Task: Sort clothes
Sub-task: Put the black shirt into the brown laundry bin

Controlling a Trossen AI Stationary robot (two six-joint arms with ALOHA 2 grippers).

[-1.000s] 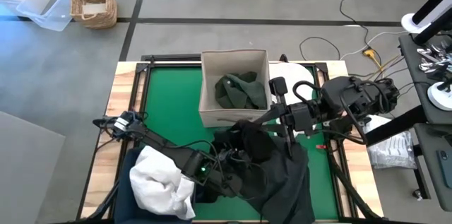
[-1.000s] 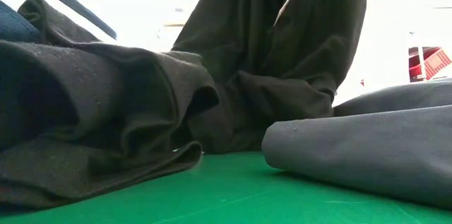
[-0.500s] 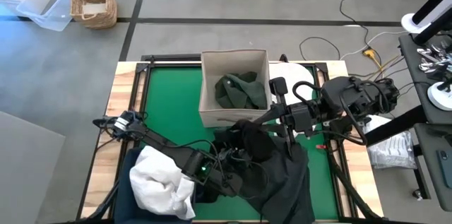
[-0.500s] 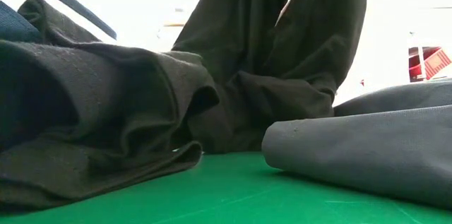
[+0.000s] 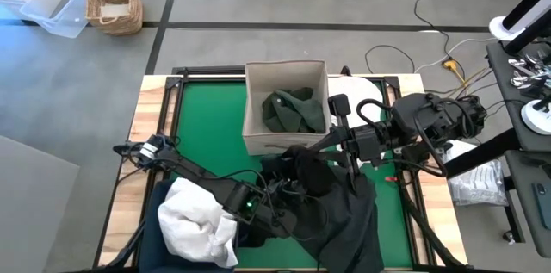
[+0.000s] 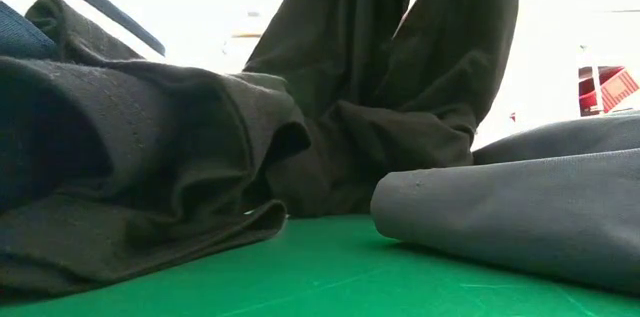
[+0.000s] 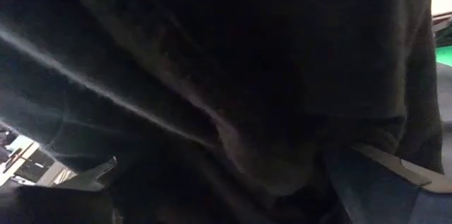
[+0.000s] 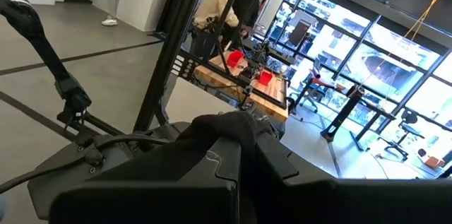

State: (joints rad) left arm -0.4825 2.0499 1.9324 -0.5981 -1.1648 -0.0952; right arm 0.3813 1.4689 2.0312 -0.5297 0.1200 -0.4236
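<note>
Almost nothing had changed over the last second on the green table (image 5: 202, 127): both arms and every garment lay as they had a moment before, with only a slight shift in the hanging folds in the low view, which suggested a pause mid-lift rather than progress in the sort.

The black garment (image 5: 340, 208), the largest thing in play, hung in a tall drape from the right gripper (image 5: 351, 172) and pooled over the near edge of the table; the low view showed it (image 6: 400, 77) falling from above onto the mat. The right gripper's fingers were pinched tight on a fold of it, visible bunched between them in the right wrist view (image 8: 226, 128).

The left gripper (image 5: 280, 213) sat at the table's near side, up against that same dark cloth partway up its drape, jaws spread wide and apparently holding nothing; its wrist camera saw mostly fabric (image 7: 212, 75).

A charcoal grey garment (image 6: 520, 207) lay beside the drape. The white clothes (image 5: 196, 221) were heaped in the navy bin (image 5: 155, 204) just beside the left arm. A dark green garment (image 5: 293, 111) already rested in the beige fabric box (image 5: 258, 101), just beyond the right gripper.
</note>
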